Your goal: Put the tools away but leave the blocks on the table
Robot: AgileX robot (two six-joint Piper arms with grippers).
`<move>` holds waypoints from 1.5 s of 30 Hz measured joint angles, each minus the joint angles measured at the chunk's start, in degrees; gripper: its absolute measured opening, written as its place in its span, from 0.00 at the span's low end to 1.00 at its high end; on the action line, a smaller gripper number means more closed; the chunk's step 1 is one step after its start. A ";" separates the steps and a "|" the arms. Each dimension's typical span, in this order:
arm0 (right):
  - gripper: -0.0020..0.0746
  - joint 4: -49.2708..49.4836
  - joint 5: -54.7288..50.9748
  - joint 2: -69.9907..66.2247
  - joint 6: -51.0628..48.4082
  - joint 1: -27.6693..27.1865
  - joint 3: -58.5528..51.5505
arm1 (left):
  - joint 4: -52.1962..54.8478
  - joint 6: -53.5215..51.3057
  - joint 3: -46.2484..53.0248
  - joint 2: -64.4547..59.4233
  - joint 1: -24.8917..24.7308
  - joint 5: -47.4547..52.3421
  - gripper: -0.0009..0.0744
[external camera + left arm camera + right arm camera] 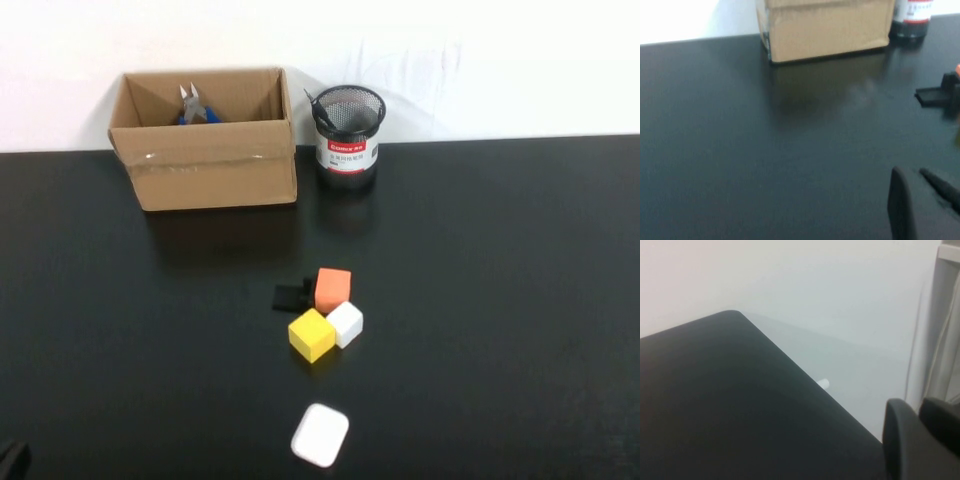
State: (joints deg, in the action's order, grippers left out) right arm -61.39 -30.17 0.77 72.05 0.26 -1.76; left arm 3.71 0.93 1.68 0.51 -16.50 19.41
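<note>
Blue-handled cutting pliers (197, 108) stand inside the cardboard box (205, 165) at the table's (500, 300) far edge. Orange (333, 289), yellow (312, 334) and white (345, 324) blocks cluster mid-table. Left gripper (922, 200) hovers low near the table's near-left corner, right gripper (920, 430) over a table corner; both are closed.

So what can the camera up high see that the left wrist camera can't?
Only the high view shows the blue-handled pliers inside the box, the yellow block, the white block and the white case.

Only the left wrist view shows the left gripper, low over the table, fingers closed. The right gripper appears in neither.

Both show the cardboard box, the mesh cup, the flat black piece, the orange block and the black table.
</note>
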 joint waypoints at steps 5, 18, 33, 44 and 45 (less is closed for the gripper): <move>0.06 0.00 -0.29 0.00 0.00 0.00 0.00 | -0.23 0.13 -0.10 0.03 0.16 0.33 0.01; 0.06 0.04 -1.10 0.00 0.00 0.00 0.00 | -1.96 24.46 -0.10 0.12 0.16 -17.24 0.01; 0.06 0.13 -1.32 0.00 0.00 0.00 0.00 | -2.16 25.31 -0.10 0.12 0.16 -16.24 0.01; 0.06 0.13 -1.32 0.00 0.00 0.00 0.00 | -2.20 25.31 -0.10 0.12 0.16 -15.39 0.01; 0.06 0.13 -1.32 0.00 0.00 0.00 0.00 | -2.29 25.31 -0.10 0.12 0.16 -15.39 0.01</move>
State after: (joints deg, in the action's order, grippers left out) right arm -61.26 -31.50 0.77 72.05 0.26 -1.76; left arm 1.42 26.24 1.58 0.64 -16.34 4.03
